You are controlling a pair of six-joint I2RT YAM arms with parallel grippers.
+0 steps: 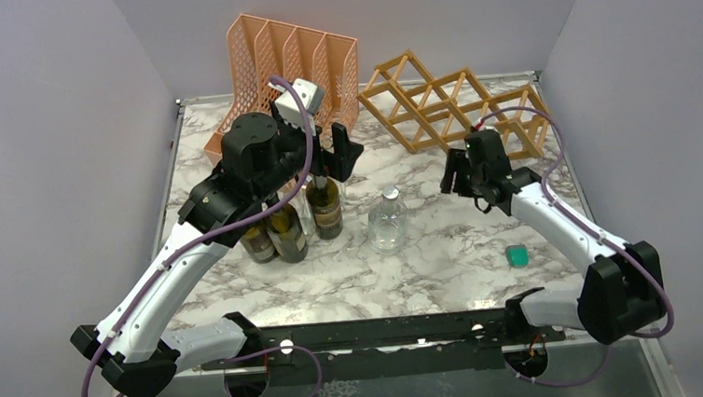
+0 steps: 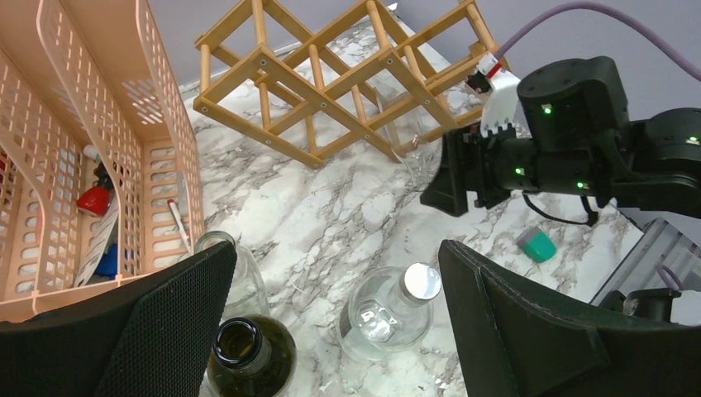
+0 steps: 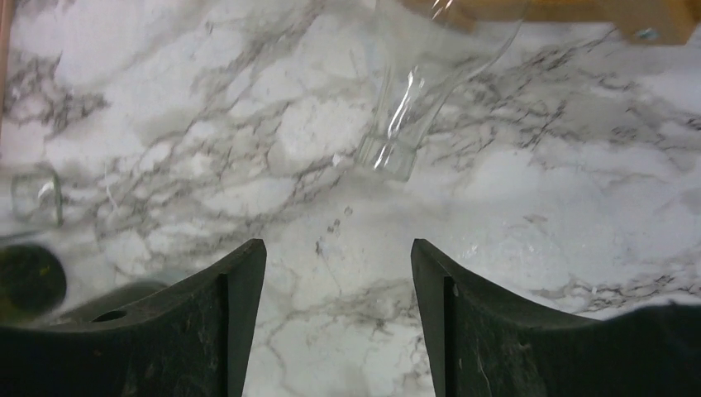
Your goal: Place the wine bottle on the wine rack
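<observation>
Plainly, wine rack [image 2: 331,106] holds one clear bottle [image 3: 395,141].

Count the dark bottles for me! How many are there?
3, standing close together: the leftmost bottle, the middle bottle and the rightmost bottle. The left arm reaches over them and may hide more.

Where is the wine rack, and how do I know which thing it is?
Look at the far edge of the white marble table, by the grey back wall. Two frames stand there; the light wooden lattice wine rack is the right one. Its thin slats make open diamond holes, while its neighbour, the peach-orange plastic mesh file organiser, has upright slots.
</observation>
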